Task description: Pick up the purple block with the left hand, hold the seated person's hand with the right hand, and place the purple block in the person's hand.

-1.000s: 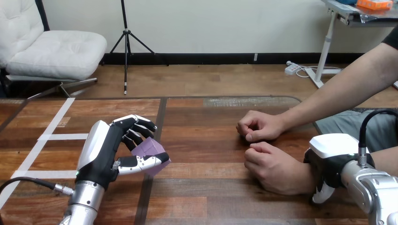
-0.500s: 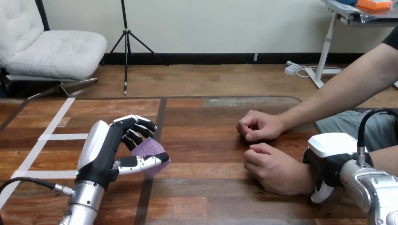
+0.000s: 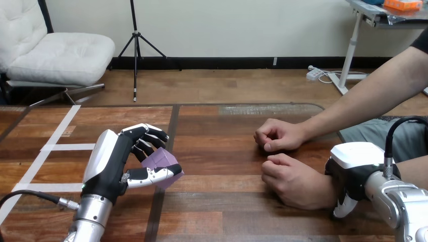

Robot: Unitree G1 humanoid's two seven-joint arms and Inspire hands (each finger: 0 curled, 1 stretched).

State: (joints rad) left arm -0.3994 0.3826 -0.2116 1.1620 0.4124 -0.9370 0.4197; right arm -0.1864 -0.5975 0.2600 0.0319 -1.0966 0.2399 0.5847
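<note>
The purple block [image 3: 160, 160] sits low over the table at the left, and my left hand [image 3: 113, 164] is shut on it, fingers over its top and thumb along its near side. The person's two hands rest as loose fists on the table right of centre. The farther hand [image 3: 276, 134] lies apart from my hands. The nearer hand [image 3: 292, 180] has my right hand [image 3: 356, 171] closed on its wrist from the right. My right hand grips that wrist.
White tape strips [image 3: 50, 147] mark the wooden table [image 3: 217, 151] at the left. The person's forearm [image 3: 368, 98] reaches in from the upper right, above my right arm [image 3: 401, 206].
My right hand has edged slightly left along the person's nearer wrist, and that hand shifted a little left. My left hand and the block have stayed put.
</note>
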